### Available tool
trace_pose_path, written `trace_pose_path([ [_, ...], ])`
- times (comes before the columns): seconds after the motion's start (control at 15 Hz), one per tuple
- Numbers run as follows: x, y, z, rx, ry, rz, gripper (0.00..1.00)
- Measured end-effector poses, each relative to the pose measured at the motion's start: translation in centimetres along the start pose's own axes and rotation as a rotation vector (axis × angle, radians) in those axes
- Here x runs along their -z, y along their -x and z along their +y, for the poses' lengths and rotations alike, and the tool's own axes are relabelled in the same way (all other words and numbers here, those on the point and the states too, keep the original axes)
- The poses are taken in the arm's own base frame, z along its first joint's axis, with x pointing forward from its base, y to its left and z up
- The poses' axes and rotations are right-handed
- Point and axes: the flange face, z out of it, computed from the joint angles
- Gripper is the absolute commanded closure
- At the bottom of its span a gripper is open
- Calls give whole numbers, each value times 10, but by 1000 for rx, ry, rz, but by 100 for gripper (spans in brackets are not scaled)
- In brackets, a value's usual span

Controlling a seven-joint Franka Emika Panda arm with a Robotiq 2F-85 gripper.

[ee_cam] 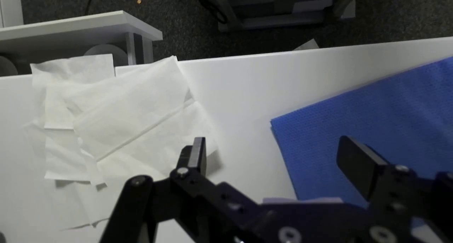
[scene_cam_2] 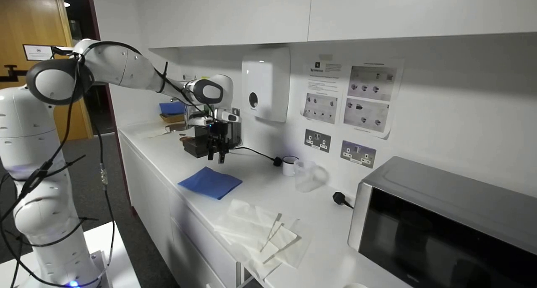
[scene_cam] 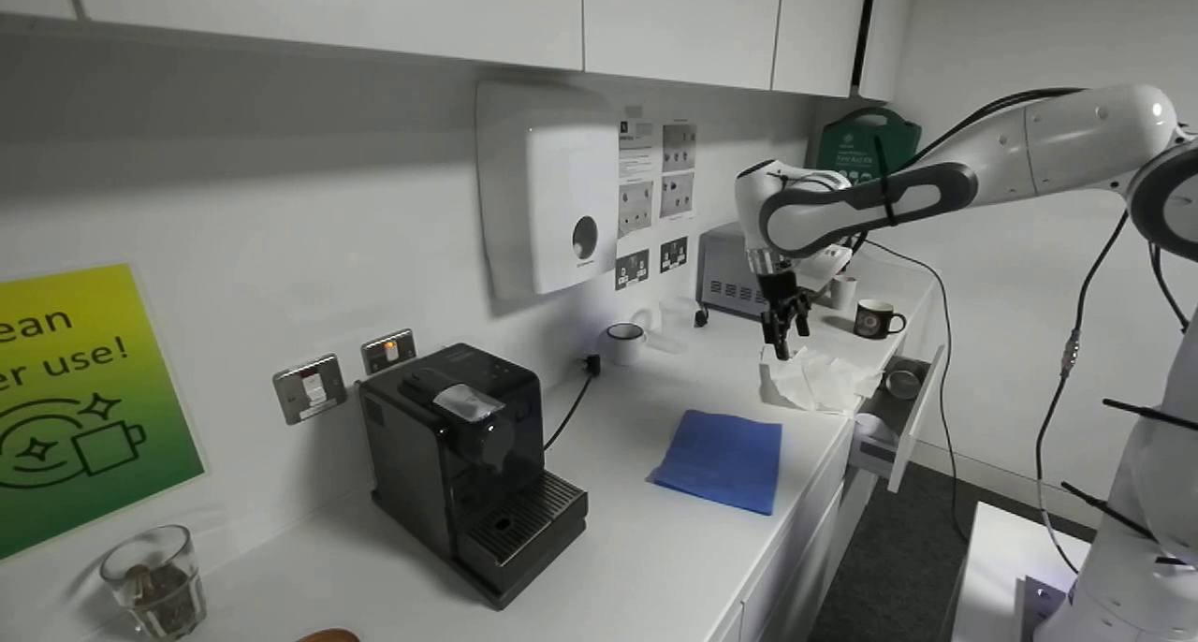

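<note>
My black gripper [ee_cam: 271,139] hangs above the white counter, jaws wide apart and nothing between them. In the wrist view a folded blue cloth [ee_cam: 371,119] lies below the right-hand finger, and crumpled white paper sheets [ee_cam: 131,119] spread below the left-hand one. Both exterior views show the gripper [scene_cam: 792,341] [scene_cam_2: 216,158] raised clear of the surface. The blue cloth [scene_cam_2: 209,182] rests flat near the counter's front edge. Beside it, the paper sheets [scene_cam_2: 251,225] overlap in a loose heap, partly reaching over the edge by an open drawer [scene_cam: 903,427].
A black coffee machine [scene_cam: 449,474] and a drinking glass [scene_cam: 154,581] stand along the counter. Against the wall are a white mug [scene_cam_2: 290,166], a clear plastic jug [scene_cam_2: 304,176] and a microwave [scene_cam_2: 436,204]. A black mug [scene_cam: 875,319] sits farther along. Cabinets [scene_cam: 674,24] overhang.
</note>
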Motion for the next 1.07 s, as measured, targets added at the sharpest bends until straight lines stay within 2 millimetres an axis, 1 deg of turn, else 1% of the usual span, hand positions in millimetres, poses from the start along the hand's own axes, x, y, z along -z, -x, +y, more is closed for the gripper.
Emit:
trace_pose_path([
  [0.13, 14, 5, -32, 36, 31, 30, 0],
  [0.27, 27, 12, -57, 61, 43, 58, 0],
  [0.33, 33, 16, -67, 74, 46, 72, 0],
  [0.47, 48, 26, -78, 94, 46, 102, 0],
  [0.6, 64, 37, -82, 103, 36, 138, 0],
  [0.87, 98, 64, -77, 107, 5, 213, 0],
  [0.93, 103, 67, -76, 105, 4, 222, 0],
  [1.07, 101, 66, -76, 106, 4, 219, 0],
])
